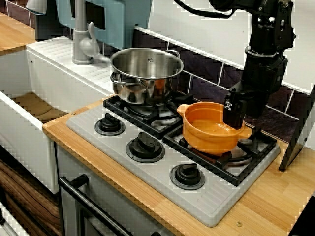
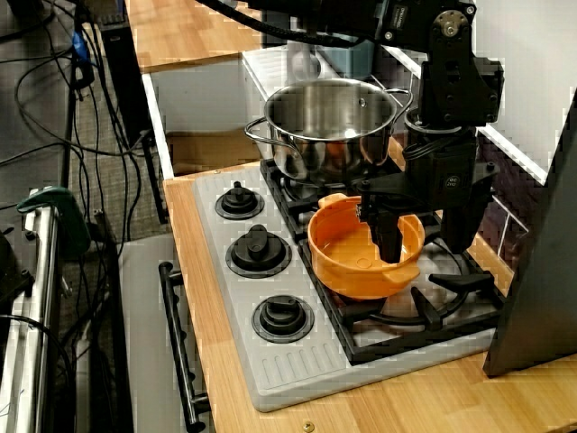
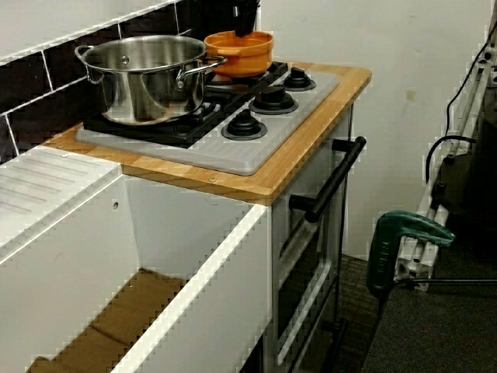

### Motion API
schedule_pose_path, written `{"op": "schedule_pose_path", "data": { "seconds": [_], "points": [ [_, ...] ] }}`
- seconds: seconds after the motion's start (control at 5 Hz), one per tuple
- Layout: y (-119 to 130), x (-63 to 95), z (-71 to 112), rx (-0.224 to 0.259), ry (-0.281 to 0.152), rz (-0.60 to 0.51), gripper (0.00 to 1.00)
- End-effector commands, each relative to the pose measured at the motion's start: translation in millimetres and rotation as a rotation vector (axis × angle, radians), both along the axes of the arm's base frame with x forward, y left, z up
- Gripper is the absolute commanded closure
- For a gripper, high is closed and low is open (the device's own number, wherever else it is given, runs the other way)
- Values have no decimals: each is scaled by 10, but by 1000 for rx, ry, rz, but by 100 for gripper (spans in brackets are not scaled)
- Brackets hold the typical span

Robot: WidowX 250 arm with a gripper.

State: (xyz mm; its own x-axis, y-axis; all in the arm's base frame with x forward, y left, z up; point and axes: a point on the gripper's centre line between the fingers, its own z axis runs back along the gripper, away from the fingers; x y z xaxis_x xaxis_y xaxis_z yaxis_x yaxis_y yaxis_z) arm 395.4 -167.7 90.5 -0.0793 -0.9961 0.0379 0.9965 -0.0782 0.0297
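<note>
Closest to the lens, black oven handle [image 1: 96, 206], low and far to the left of the claw [image 1: 244, 114]. Next, three black knobs [image 1: 145, 146] in a row along the grey stovetop [image 1: 147, 172], left of the claw and nearer the front edge. Behind those, well left of the claw and further back, steel pot [image 1: 146, 73]. Right beneath the claw, orange pot [image 1: 211, 132], upright on the right-hand grate [image 1: 256, 147], near the steel pot. Hangs spread across the orange pot's far wall: in the view from above, one finger [image 2: 388, 236] down inside the bowl, the other outside the rim. Contact with the wall: cannot tell.
</note>
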Motion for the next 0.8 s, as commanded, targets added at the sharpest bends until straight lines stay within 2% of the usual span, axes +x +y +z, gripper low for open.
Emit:
{"op": "schedule_pose_path", "data": {
  "seconds": [0.0, 0.2, 0.4, 0.6],
  "points": [
    [112, 12, 107, -22, -65, 34, 0],
    [115, 30, 58, -6, -82, 82, 0],
    [122, 59, 17, 17, -76, 101, 0],
    [100, 72, -40, 42, -71, 128, 100]
  ]
}}
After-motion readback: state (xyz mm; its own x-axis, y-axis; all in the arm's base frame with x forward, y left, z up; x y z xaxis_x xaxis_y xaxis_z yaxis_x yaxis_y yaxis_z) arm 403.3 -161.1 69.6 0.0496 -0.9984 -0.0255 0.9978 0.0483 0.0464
